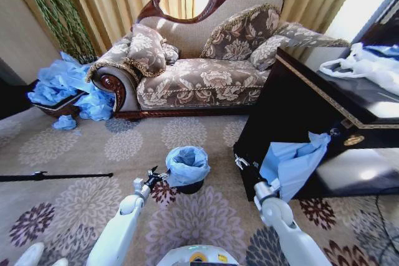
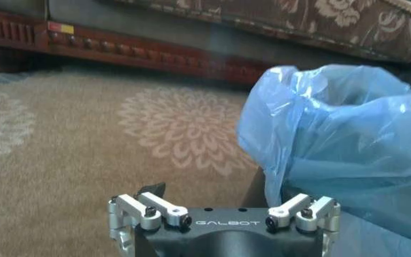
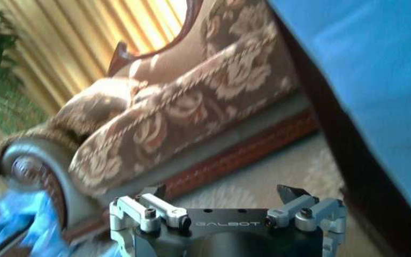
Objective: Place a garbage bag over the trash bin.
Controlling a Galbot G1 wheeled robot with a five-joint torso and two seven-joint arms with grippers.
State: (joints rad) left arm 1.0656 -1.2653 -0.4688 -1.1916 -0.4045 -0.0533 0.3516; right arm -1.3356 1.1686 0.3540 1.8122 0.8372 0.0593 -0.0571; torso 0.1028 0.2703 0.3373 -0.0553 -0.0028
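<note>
Left tool [image 1: 156, 173] beside the bagged trash bin [image 1: 190, 186], jaws spread wide and holding nothing.
The sofa [image 1: 206, 79] stands beyond the bin on the carpet [image 1: 124, 144]; right tool [image 1: 239, 162] open near the dark table [image 1: 293, 101]; the garbage bag [image 1: 187, 163] drapes over the bin's rim.

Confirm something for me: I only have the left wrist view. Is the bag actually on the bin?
Observer: Yes. In the head view the bag drapes over the bin, whose black base shows beneath. The left gripper is at the bag's side.
Operator: Where is the right gripper?
Observer: The right gripper is off by the dark cabinet, open and empty.
Operator: Any other bags around?
Observer: A pile of blue bags lies beside the sofa.
</note>
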